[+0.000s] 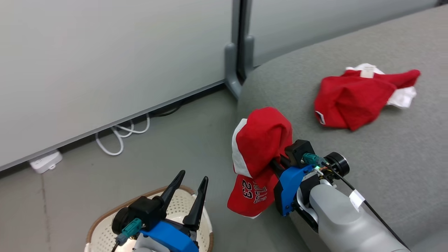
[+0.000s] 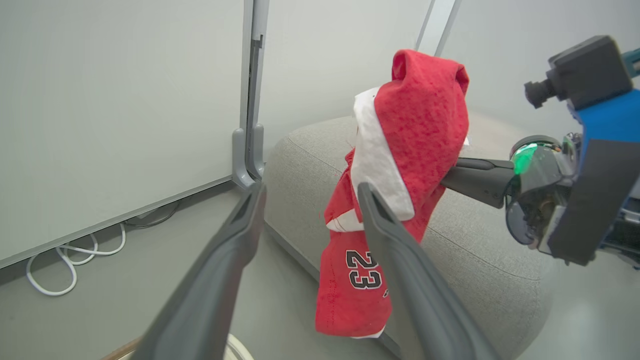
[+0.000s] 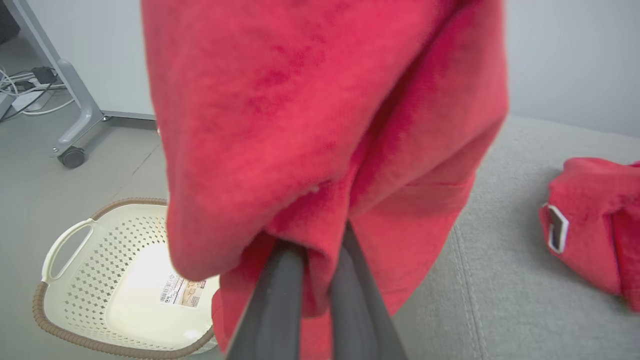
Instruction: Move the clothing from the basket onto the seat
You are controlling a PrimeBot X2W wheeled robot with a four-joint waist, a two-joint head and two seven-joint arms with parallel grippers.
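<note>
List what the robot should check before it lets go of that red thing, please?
1. Right gripper shut on the held garment: ok.
2. Held garment over the sofa: not ok, it hangs at the sofa's edge, partly off it.
3. Drop spot free: ok, the second garment lies apart, farther along.
4. Left gripper clear: ok, open, above the basket.
5. Basket emptied: cannot tell, the held garment hides part of it.

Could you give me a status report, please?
Left gripper open, idle above white perforated basket. Right gripper shut on red numbered garment, hanging at edge of grey sofa. Second red garment already on sofa. Nothing in the way.
</note>
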